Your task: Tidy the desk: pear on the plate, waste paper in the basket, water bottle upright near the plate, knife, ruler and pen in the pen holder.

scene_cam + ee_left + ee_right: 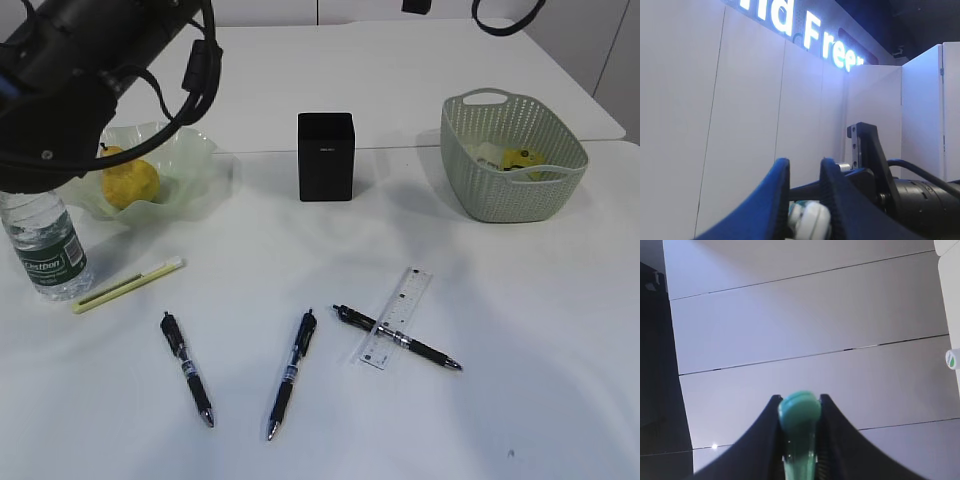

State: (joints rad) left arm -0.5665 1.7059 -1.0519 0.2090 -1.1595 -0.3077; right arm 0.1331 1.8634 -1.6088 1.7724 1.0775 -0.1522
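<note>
At the desk's [540, 420] left edge the water bottle [45, 250] stood upright just beside the plate [195, 150], the left gripper [805, 167] holding a small white thing in the air. The pear [130, 180] lay on the plate. The knife [127, 284], three pens [292, 372] and the ruler [396, 316] lay toward the front edge, none in the pen holder [325, 157]. Waste paper [522, 160] sat in the basket [500, 205] near the right edge. The right gripper [799, 400] pinched a green thing [799, 412] I could not identify.

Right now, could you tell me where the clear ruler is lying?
In the exterior view, the ruler lies flat on the desk right of centre, in front of the basket, with a black pen lying across it.
</note>
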